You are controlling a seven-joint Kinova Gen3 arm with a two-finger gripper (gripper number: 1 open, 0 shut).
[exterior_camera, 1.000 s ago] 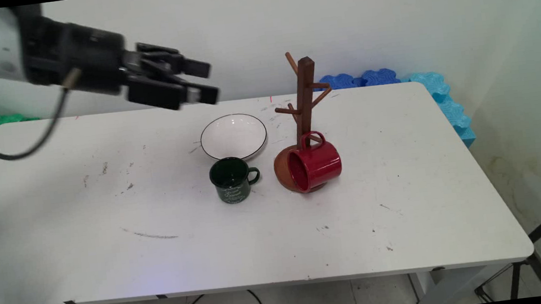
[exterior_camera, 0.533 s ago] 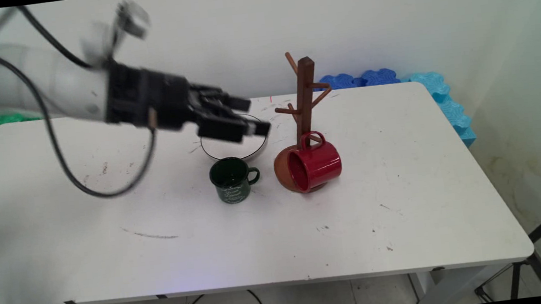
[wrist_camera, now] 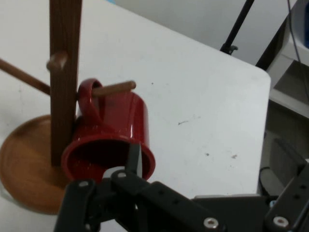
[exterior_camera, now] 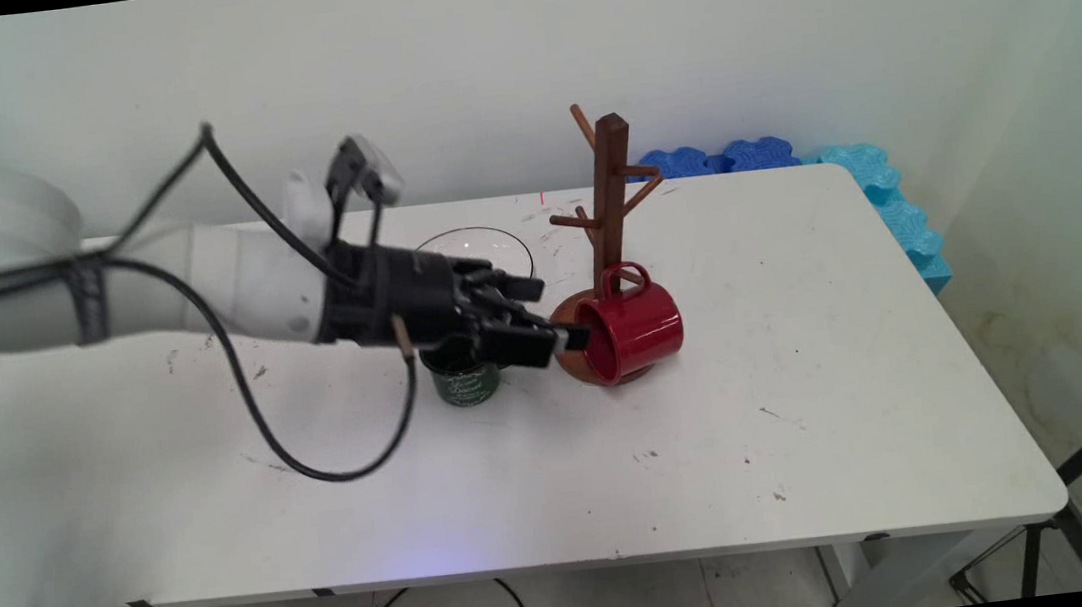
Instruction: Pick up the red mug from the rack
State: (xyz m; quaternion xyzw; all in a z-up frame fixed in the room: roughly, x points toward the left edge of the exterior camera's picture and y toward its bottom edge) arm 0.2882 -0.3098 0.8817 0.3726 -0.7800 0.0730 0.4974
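Reaching low across the table (exterior_camera: 816, 435) in the main view, the gripper (exterior_camera: 559, 327) has come down and to the right since half a second ago, when it hung over the white bowl (exterior_camera: 494, 243); a second ago it was higher still, up against the wall. Now its fingertips sit at the open mouth of the red mug (exterior_camera: 632, 329), which hangs by its handle from a low peg of the wooden mug tree (exterior_camera: 609, 186), tilted with its mouth toward the arm and its lower side against the tree's round base. Mug, tree, bowl and green mug (exterior_camera: 461, 377) lie where they lay before. The arm's wrist now covers the top of the green mug and the near rim of the bowl, so only the green mug's lower body and the bowl's far edge show. The two fingers stand apart, one higher than the other, and nothing is held between them.

From the hand view, the red mug (wrist_camera: 113, 135) fills the lower left, its handle looped over a peg of the mug tree (wrist_camera: 63, 77), whose post runs out of the top edge. One black finger (wrist_camera: 133, 157) crosses in front of the mug's rim; whether it touches the rim or only overlaps it cannot be told. The other finger is cut off at the right edge. The gripper (wrist_camera: 203, 193) is spread wide.
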